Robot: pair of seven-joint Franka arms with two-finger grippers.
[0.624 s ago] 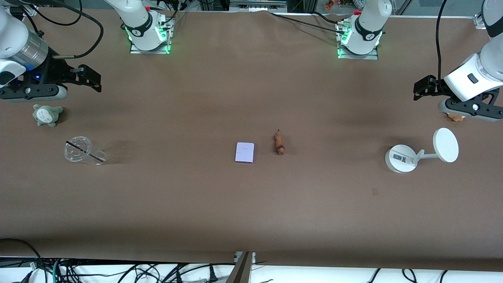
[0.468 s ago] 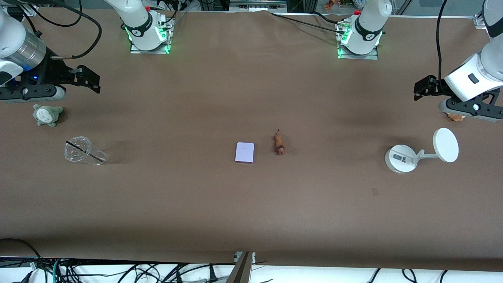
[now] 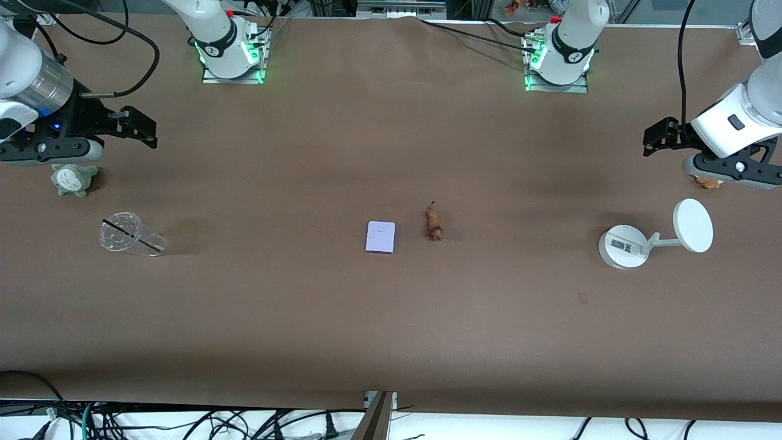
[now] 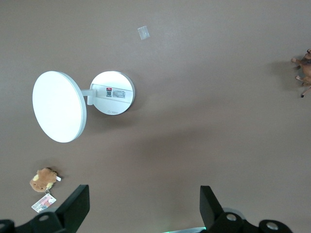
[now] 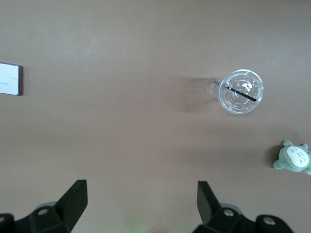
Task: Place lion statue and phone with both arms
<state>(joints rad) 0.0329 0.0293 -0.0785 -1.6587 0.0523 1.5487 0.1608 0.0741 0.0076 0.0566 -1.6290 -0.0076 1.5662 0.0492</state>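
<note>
The phone [image 3: 380, 237], a pale lavender rectangle, lies flat mid-table; one end of it shows in the right wrist view [image 5: 10, 78]. Beside it, toward the left arm's end, lies the small brown lion statue [image 3: 434, 223], seen at the border of the left wrist view [image 4: 305, 73]. My left gripper [image 3: 655, 139] hangs open and empty over the table near the left arm's end, with bare tabletop between its fingers [image 4: 144, 206]. My right gripper [image 3: 143, 126] hangs open and empty near the right arm's end, also over bare tabletop [image 5: 143, 201]. Both are well away from the phone and the lion statue.
A white round-based stand [image 3: 623, 246] with a disc [image 3: 693, 225] and a brown plush [image 3: 708, 181] sit toward the left arm's end. A clear upright cup [image 3: 125, 234] and a green plush [image 3: 72, 181] sit toward the right arm's end.
The right gripper has drifted slightly and its body now overlaps the top of the green plush in the front view. The left gripper has barely moved. Phone and lion statue are unmoved.
</note>
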